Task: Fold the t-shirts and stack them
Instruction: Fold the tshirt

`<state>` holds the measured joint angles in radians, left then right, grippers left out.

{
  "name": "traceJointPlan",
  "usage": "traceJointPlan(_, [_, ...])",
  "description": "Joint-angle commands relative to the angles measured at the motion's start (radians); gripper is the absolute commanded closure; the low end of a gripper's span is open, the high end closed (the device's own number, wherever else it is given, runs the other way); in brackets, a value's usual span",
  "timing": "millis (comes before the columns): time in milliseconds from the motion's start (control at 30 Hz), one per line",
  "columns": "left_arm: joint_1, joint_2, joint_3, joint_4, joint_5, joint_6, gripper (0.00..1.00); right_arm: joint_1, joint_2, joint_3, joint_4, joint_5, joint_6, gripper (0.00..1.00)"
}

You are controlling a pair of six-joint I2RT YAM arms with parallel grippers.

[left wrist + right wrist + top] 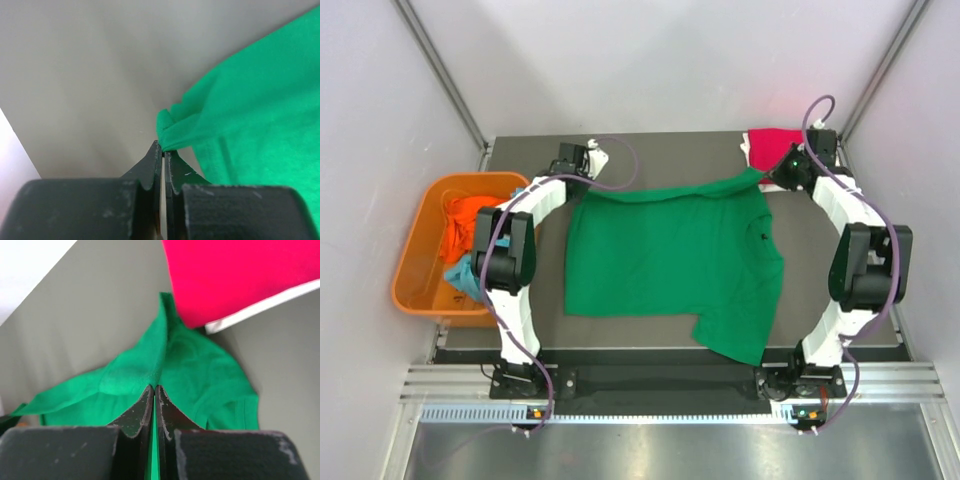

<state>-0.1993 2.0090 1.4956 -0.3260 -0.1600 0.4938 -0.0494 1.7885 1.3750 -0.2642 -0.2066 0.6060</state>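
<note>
Top external: orange tub [417, 288] holds orange t-shirt [460, 222] (light blue t-shirt [463, 275] too).

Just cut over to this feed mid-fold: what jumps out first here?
The bright green t-shirt spread across the middle of the table, its far edge pinched at both ends by the left claw and right claw. Next, the crimson shirt at the far right corner and the orange tub on the left, holding an orange shirt and blue cloth.

light: bright, even, overhead | shadows: soft | wrist views: foreground blurred
</note>
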Motion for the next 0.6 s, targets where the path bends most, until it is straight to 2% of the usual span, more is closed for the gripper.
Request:
traceJointPlan(0, [-0.018,-0.049,-0.006,-0.027,-0.055,0.000,1.00,-0.017,-0.113,-0.025,-0.010,-0.053,-0.006,1.00])
traceJointPlan(133, [-0.023,-0.061,-0.006,-0.059,-0.053,-0.027,1.00,-0.027,-0.159,-0.103,-0.026,-0.060,0.001,1.00])
traceJointPlan(267, [-0.037,-0.078,-0.032,-0.099,-0.137,-0.034,1.00,-0.040,-0.187,-0.157,-0.036,-0.086,0.003,1.00])
traceJointPlan(367, [-0.043,-0.118,-0.090,-0.064,-0.177,-0.040,1.00,-0.055,-0.219,-0.186,-0.066,-0.100,-0.006,1.00])
traceJointPlan(567, [-0.066,-0.122,-0.087,-0.111,-0.240,-0.067,1.00,-0.105,-0.285,-0.249,-0.127,-0.094,-0.002,1.00])
